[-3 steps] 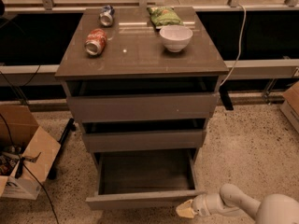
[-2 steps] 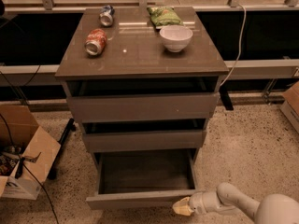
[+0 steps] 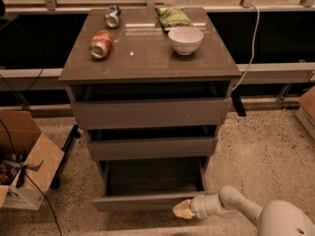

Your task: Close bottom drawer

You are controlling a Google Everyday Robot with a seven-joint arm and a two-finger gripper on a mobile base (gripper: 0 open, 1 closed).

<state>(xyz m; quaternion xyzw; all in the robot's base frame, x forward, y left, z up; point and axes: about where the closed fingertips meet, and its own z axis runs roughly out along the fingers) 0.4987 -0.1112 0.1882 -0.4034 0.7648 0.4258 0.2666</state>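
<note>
Cans, one red [image 3: 101, 44] and one blue [image 3: 112, 16], a green bag [image 3: 173, 17] and a white bowl [image 3: 185, 39] sit on the cabinet top [image 3: 147, 63]. A cardboard box [image 3: 29, 156] stands at the left edge. The bottom drawer [image 3: 142, 201] is pulled out, with the gripper [image 3: 181, 209] at its front's right end. The gripper is shut.

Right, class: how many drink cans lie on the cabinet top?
2. A red can lies at the left of the cabinet top; a silver-blue can lies behind it, at the back. The gripper is low, at the front of the open bottom drawer.
</note>
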